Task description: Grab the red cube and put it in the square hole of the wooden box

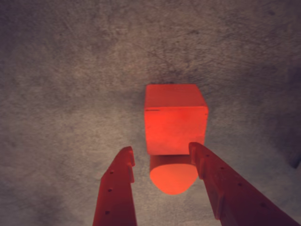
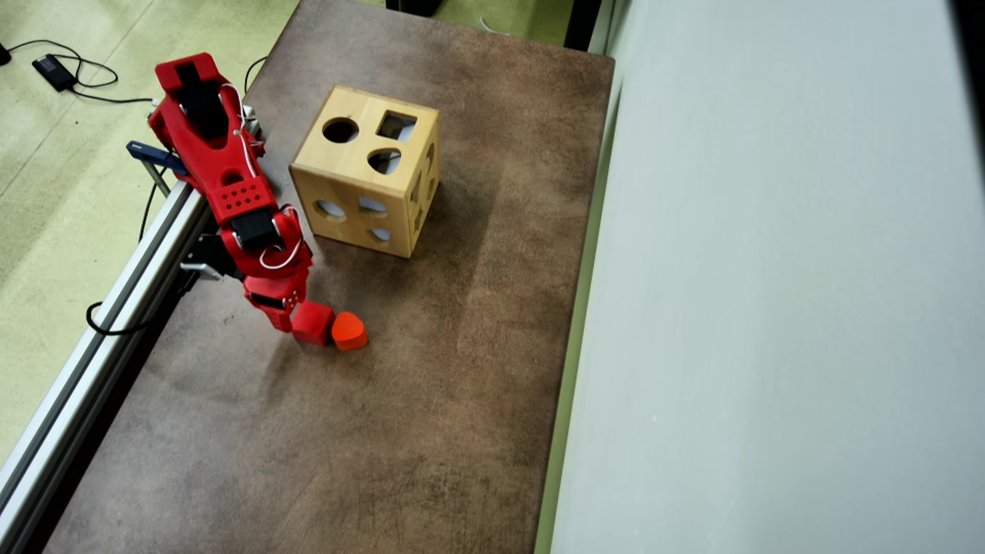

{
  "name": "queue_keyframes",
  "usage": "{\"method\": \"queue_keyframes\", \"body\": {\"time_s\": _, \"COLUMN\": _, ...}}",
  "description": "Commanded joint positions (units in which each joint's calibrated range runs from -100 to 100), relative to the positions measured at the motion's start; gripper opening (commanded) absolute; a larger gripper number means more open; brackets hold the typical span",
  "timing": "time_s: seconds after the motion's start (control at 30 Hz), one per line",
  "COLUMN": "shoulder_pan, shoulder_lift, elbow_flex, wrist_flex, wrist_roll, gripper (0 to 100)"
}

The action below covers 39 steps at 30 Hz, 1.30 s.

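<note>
The red cube (image 1: 175,117) lies on the brown table; in the overhead view (image 2: 313,322) it is just right of my gripper (image 2: 285,315). An orange-red rounded block (image 1: 172,178) touches the cube; in the overhead view (image 2: 349,331) it lies on the cube's right. In the wrist view my gripper (image 1: 161,155) is open and empty, its red fingers either side of the rounded block, the right finger overlapping the cube's near corner. The wooden box (image 2: 362,181) stands farther back, its square hole (image 2: 396,125) on top.
The box top also has a round hole (image 2: 340,130) and a rounded one (image 2: 383,161), with more holes in its sides. A metal rail (image 2: 115,308) runs along the table's left edge. A pale wall surface (image 2: 769,308) borders the table's right side.
</note>
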Motion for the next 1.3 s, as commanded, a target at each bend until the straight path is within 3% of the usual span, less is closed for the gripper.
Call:
{"method": "queue_keyframes", "body": {"time_s": 0.0, "shoulder_pan": -0.4, "shoulder_lift": -0.6, "elbow_flex": -1.4, "wrist_flex": -0.5, "wrist_roll": -0.1, "gripper": 20}}
{"method": "queue_keyframes", "body": {"time_s": 0.5, "shoulder_pan": -0.9, "shoulder_lift": -1.4, "elbow_flex": -1.6, "wrist_flex": -0.4, "wrist_roll": 0.4, "gripper": 20}}
{"method": "queue_keyframes", "body": {"time_s": 0.83, "shoulder_pan": -1.0, "shoulder_lift": -0.7, "elbow_flex": -0.9, "wrist_flex": 0.3, "wrist_roll": 0.2, "gripper": 33}}
{"method": "queue_keyframes", "body": {"time_s": 1.27, "shoulder_pan": -4.4, "shoulder_lift": -0.6, "elbow_flex": -0.5, "wrist_flex": 0.7, "wrist_roll": 0.0, "gripper": 33}}
